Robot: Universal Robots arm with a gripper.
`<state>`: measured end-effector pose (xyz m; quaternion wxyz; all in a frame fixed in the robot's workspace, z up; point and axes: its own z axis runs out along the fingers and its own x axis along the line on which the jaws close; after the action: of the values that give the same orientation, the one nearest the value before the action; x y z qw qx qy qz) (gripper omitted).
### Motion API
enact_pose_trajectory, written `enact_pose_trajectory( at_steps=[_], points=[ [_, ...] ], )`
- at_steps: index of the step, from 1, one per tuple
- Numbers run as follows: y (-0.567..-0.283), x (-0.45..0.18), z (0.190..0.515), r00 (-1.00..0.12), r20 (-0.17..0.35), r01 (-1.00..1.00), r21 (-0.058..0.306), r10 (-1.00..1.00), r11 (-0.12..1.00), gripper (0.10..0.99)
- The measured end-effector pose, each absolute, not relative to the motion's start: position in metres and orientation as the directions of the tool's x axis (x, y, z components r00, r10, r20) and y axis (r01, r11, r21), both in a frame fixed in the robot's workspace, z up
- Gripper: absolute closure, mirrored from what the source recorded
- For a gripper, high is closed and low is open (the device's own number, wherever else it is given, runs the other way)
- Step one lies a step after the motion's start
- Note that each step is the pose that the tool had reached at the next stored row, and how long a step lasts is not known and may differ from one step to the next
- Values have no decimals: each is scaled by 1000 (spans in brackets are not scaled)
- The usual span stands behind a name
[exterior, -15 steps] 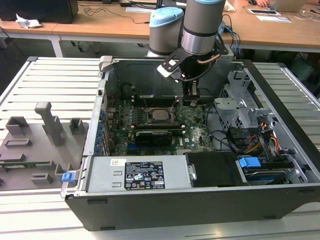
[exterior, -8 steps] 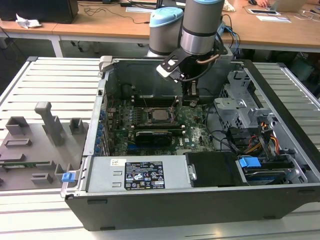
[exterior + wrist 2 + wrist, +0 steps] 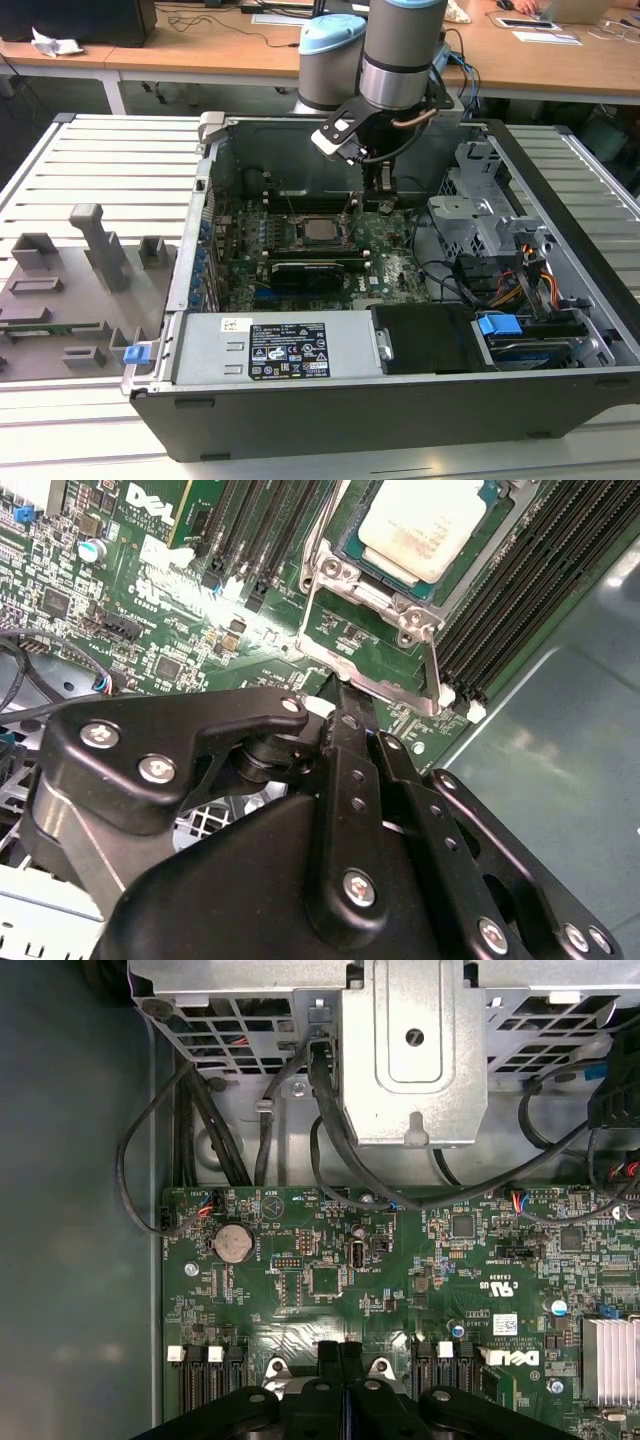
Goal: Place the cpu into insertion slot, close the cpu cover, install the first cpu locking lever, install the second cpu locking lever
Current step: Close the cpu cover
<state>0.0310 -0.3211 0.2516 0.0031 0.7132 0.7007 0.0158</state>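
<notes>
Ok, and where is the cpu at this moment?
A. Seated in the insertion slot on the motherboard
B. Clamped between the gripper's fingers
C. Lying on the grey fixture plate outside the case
A: in the second wrist view the cpu lies silvery top up inside the insertion slot, with the gripper off to one side of it.

My gripper (image 3: 342,702) is matt black, dotted with silver screw heads (image 3: 360,887). The cpu (image 3: 425,525) wears a pale silvery-grey top; around the cpu runs a silver metal frame (image 3: 385,598), black memory slots (image 3: 520,590) line both sides of it, and the motherboard (image 3: 180,620) under it is green.
</notes>
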Motion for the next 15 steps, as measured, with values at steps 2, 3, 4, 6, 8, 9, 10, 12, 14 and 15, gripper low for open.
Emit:
enact_pose_trajectory(
  at_steps=[2, 3, 4, 6, 8, 9, 10, 12, 14, 15],
  points=[
    [-321, 30, 252, 17, 18, 999, 27, 1000, -18, 980],
    [-321, 30, 252, 17, 18, 999, 27, 1000, -18, 980],
    [-321, 30, 252, 17, 18, 999, 27, 1000, -18, 980],
    [-321, 29, 252, 17, 18, 999, 27, 1000, -18, 980],
    [-321, 29, 252, 17, 18, 999, 27, 1000, -18, 980],
    [-321, 28, 252, 17, 18, 999, 27, 1000, -18, 980],
    [-321, 28, 252, 17, 18, 999, 27, 1000, -18, 980],
    [-321, 27, 252, 17, 18, 999, 27, 1000, -18, 980],
    [-321, 27, 252, 17, 18, 999, 27, 1000, -18, 980],
    [-321, 26, 252, 17, 18, 999, 27, 1000, -18, 980]
  ],
)
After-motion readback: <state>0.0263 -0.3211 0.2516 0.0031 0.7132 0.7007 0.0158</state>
